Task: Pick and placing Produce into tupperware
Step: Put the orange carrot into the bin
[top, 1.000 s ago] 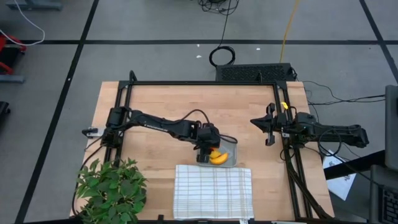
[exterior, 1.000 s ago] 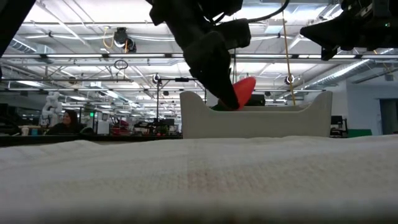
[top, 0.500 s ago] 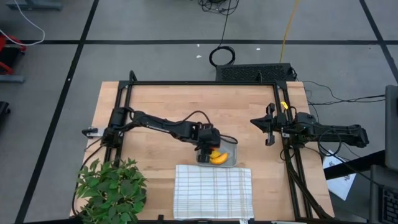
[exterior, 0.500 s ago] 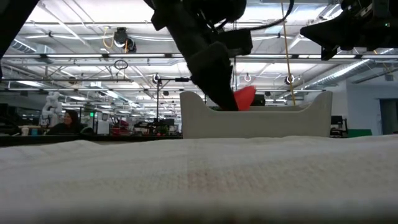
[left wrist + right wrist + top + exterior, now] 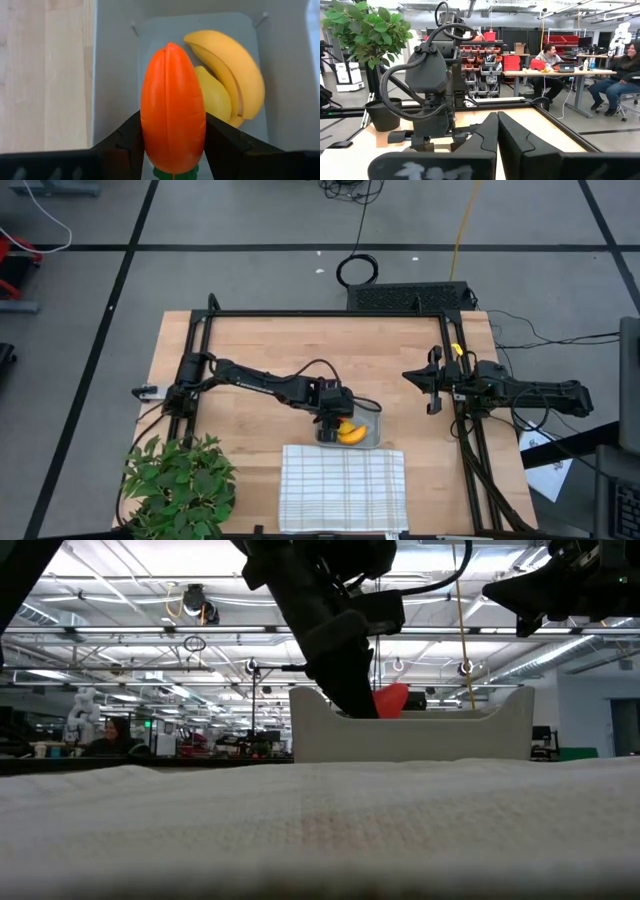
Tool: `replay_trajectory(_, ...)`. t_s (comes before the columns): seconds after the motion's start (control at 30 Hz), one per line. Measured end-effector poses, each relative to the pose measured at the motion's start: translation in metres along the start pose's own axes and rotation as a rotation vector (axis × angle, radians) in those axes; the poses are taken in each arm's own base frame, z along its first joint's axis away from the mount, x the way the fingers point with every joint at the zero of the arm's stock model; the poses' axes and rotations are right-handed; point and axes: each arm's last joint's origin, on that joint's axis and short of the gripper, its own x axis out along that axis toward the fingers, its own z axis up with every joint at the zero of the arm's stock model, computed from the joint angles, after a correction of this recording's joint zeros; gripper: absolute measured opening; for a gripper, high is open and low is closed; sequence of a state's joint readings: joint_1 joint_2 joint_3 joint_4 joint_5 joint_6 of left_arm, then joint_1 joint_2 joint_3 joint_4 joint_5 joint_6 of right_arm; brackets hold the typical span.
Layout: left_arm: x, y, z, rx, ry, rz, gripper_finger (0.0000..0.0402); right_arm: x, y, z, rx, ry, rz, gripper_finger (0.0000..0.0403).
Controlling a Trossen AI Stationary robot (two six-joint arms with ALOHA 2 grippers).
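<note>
The carrot is clamped between the jaws of the left gripper, which is held over the near-left part of the tupperware on the table. The carrot's long axis lies across the fingers, its tapered orange tip pointed out to the side and tilted upward, its green top on the other side of the jaws. The banana and lemon are seen lying inside, beside it. The right gripper is parked at the table's right edge, jaws together.
</note>
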State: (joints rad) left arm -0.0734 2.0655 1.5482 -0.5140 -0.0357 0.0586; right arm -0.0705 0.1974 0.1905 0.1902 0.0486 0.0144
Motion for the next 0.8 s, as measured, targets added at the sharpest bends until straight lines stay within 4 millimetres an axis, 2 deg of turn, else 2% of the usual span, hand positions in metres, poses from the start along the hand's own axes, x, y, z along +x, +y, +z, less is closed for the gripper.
replay_trajectory(0.53,0.016,-0.001,-0.007,-0.01,0.048,-0.007,0.0159,0.0,0.0,0.0,0.0,0.001,0.0,0.0)
replay_trajectory(0.8,0.016,-0.001,-0.007,-0.012,0.048,-0.011,0.0159,0.0,0.0,0.0,0.0,0.001,0.0,0.0)
